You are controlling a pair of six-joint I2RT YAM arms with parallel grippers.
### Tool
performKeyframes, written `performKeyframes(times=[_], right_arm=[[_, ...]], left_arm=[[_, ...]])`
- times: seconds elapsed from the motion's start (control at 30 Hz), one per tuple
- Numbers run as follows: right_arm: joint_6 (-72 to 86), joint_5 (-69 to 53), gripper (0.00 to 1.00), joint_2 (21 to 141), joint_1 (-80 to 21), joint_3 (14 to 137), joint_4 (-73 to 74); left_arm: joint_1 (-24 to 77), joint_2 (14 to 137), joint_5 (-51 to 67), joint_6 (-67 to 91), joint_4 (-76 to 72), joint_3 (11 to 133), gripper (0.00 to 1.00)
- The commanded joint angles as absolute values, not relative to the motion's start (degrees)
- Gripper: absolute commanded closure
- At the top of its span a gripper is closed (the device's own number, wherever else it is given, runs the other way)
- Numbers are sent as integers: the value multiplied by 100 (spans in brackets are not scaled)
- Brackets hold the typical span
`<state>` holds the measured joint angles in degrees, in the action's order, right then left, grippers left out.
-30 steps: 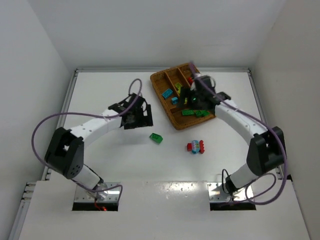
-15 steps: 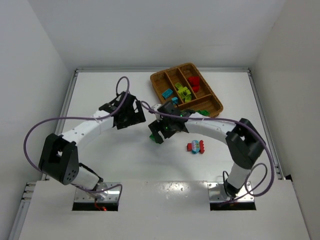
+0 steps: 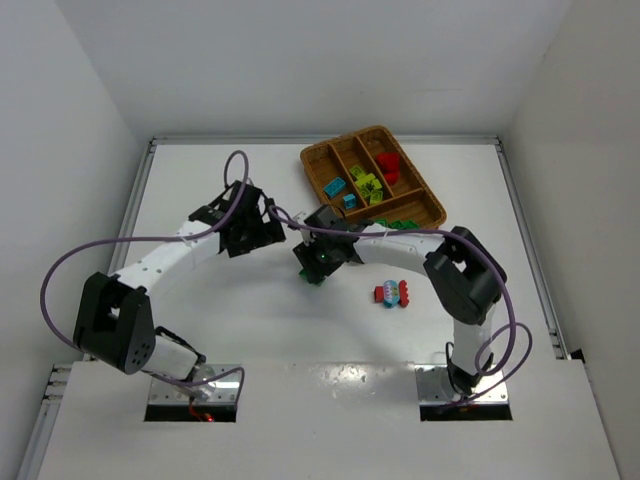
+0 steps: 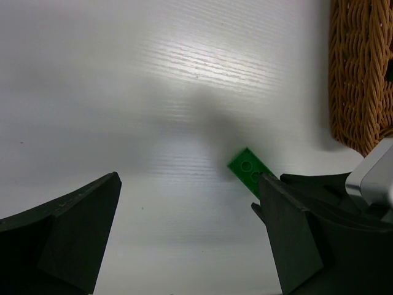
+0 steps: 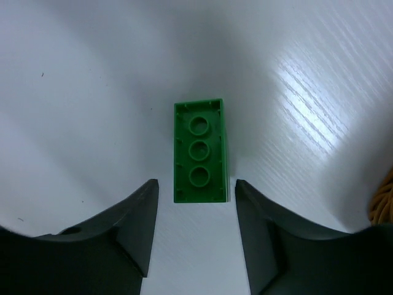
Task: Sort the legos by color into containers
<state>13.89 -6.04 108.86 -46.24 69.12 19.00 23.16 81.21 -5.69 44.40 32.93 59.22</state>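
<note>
A dark green lego [image 5: 199,151] lies flat on the white table, hollow underside up. My right gripper [image 5: 195,184] is down over it with a finger on each side and a thin gap at both, so it is open and not touching; from above the same lego [image 3: 313,277] peeks out under that gripper [image 3: 316,263]. My left gripper [image 3: 258,235] hovers open just to the left, holding nothing, and sees the green lego [image 4: 248,166] past its right finger. A red and blue clump [image 3: 393,293] lies to the right. The wicker tray [image 3: 318,160] holds cyan [image 3: 335,187], yellow-green [image 3: 368,183], red [image 3: 388,165] and dark green [image 3: 400,225] legos in separate containers.
The tray's woven wall [image 4: 362,74] shows at the upper right of the left wrist view. The right arm's silver wrist [image 4: 374,178] sits close to my left gripper [image 4: 187,184]. White walls enclose the table on three sides.
The right arm swung from over the tray down to the loose green lego, and its jaws have narrowed around it. The left arm drew back slightly to the left.
</note>
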Motion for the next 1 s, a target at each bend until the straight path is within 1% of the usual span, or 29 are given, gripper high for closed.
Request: performKeyframes(times=[0.0, 0.1, 0.13, 0.2, 0.33, 0.57, 0.67, 0.73, 0.8, 0.83, 0.93, 0.97], right_arm=[[1468, -519, 54, 10916, -4649, 7093, 1573], [1529, -458, 64, 10969, -4649, 7093, 1573], [1529, -457, 65, 10969, -4649, 7093, 1573], [1529, -378, 65, 10969, -4649, 7093, 1573], [1582, -325, 56, 11021, -4649, 7031, 1573], [1757, -272, 55, 11188, -4649, 7084, 1573], [1811, -105, 65, 11049, -4649, 7031, 1389], [1951, -44, 69, 10856, -4649, 6882, 1336], [2013, -289, 72, 10408, -4570, 6777, 1388], [2074, -403, 72, 9936, -4509, 6689, 1389], [2153, -1500, 74, 9152, -4123, 6268, 1336], [2153, -2330, 74, 8915, -3992, 6040, 1336]], left_arm=[[2259, 7919, -457, 4377, 3270, 5897, 0], [2207, 7858, -457, 4324, 3270, 5845, 0], [2206, 7857, -457, 4324, 3270, 5845, 0], [2145, 7805, -404, 4272, 3270, 5845, 0], [2040, 7743, -352, 4271, 3270, 5845, 0], [2039, 7691, -246, 4219, 3270, 5792, 0], [1986, 7690, -246, 4219, 3217, 5740, 0], [1986, 7690, -246, 4158, 3217, 5739, 0], [1986, 7638, -80, 4044, 3217, 5739, 0], [1986, 7638, 8, 3912, 3165, 5739, 0], [1986, 7410, 972, 3378, 2796, 5739, 0], [1934, 7357, 1767, 3236, 2717, 5739, 0]])
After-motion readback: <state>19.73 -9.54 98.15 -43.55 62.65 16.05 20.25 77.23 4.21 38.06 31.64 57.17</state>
